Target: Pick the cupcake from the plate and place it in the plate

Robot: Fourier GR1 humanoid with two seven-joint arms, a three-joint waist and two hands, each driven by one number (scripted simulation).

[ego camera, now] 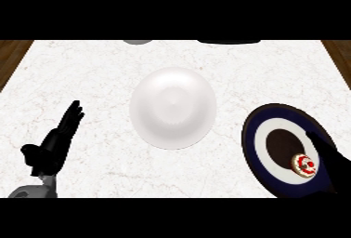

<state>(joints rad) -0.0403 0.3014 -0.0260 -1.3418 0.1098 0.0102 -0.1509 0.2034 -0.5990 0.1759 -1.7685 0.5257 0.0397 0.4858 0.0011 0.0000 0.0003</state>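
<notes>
The right hand (pixel 334 163) is reaching for the cupcake (pixel 305 165) on the dark plate (pixel 259 135), fingers not readable, needing to close round it; left hand (pixel 53 142) resting open, white plate (pixel 172 108) waiting left of the dark plate.

Two robot hands show, both matte black with no markings, screws or cables visible. The left hand (pixel 53 145) has long, slim, tapering fingers, with a shorter, blunt thumb branching off below them. Behind the fingers the palm is a broad black block, and below it a rounded pale grey forearm (pixel 31 190) begins, smooth and plain. The right hand (pixel 334 165) appears only as a solid black shape; behind its fingers no grey forearm shows, and its surface details cannot be made out.
</notes>
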